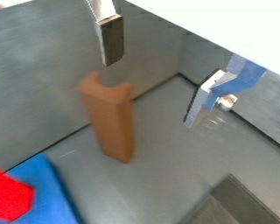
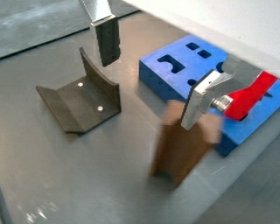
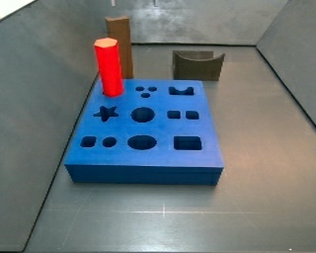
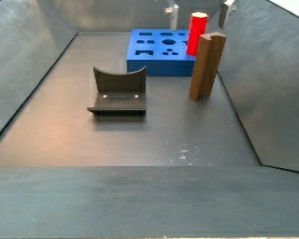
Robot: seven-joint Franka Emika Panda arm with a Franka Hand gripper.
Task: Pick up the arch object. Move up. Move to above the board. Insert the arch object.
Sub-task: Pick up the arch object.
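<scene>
Hovering above arch object (image 1: 109,118), gripper (image 1: 166,66) spread wide, fingers (image 1: 111,39) clear of block, nothing held. Arch object upright on grey floor (image 4: 164,131), just beside board (image 4: 159,51) in side view. Red post (image 3: 108,66) stands on board. Fixture (image 4: 119,91) near, apart.

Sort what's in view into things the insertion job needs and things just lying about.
Job:
- arch object, tall brown block standing on the floor beside the board
- board, blue slab with cutouts
- gripper, above the arch object, fingers apart, holding nothing

Lying about:
- red post, standing on the board
- dark olive notched piece
</scene>
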